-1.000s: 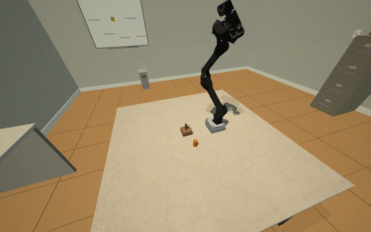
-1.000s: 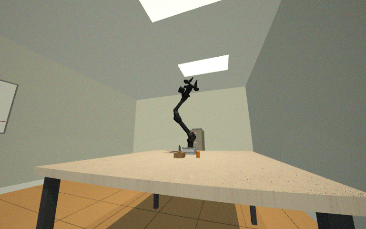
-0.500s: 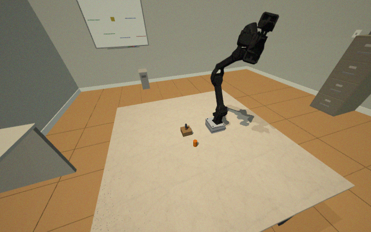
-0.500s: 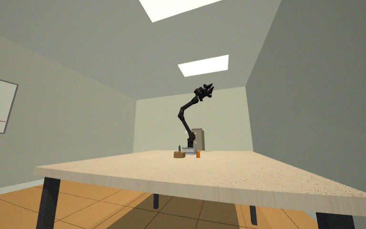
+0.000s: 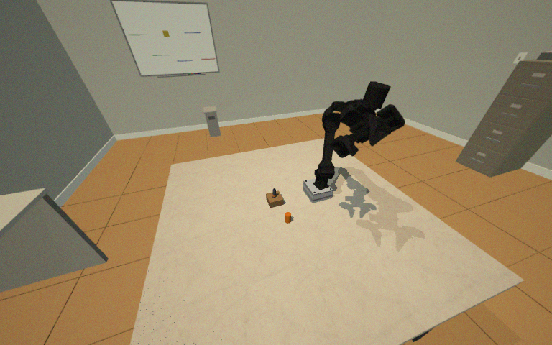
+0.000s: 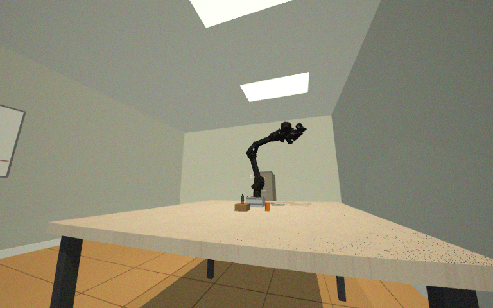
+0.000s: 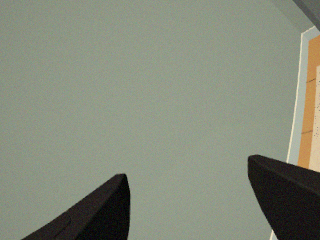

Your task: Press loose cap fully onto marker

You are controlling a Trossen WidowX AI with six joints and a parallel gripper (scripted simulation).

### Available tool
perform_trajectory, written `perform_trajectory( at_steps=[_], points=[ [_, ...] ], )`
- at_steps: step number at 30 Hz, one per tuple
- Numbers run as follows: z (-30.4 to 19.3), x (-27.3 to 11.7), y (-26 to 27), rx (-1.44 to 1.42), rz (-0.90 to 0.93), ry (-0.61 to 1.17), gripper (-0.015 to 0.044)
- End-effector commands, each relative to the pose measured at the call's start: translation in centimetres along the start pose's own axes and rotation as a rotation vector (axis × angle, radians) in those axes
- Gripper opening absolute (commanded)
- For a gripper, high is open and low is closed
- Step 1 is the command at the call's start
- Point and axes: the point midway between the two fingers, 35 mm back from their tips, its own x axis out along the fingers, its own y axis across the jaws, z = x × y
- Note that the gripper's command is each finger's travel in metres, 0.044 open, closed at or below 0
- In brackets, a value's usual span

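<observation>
A dark marker stands upright in the brown holder block on the table. The orange cap stands loose on the table, a little in front of the block and apart from it. My gripper is raised high above the table, in front and to the right of the arm's base, far from both cap and marker. Its fingers stand apart with nothing between them. The wrist view shows only the wall, a strip of floor and a sliver of the table.
The arm's grey base stands just right of the holder block. A filing cabinet stands off the table at the right, a whiteboard hangs on the back wall, and a grey box is at the left.
</observation>
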Motion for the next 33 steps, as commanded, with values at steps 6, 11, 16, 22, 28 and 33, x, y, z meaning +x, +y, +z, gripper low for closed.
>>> perform_trajectory(
  at_steps=[6,11,16,22,28,33],
  points=[
    [-3.0,5.2,-14.1,-0.144,-0.402,0.193,0.0246],
    [-4.1,5.4,-21.9,-0.147,-0.611,0.320,0.0246],
    [-5.4,3.7,-29.5,-0.092,-0.818,0.469,0.0246],
    [-7.6,-1.0,-37.3,0.068,-1.059,0.674,0.0246],
    [-9.0,-5.1,-41.8,0.255,-1.216,0.831,0.0246],
    [-9.0,-5.1,-41.8,0.255,-1.216,0.831,0.0246]
  ],
)
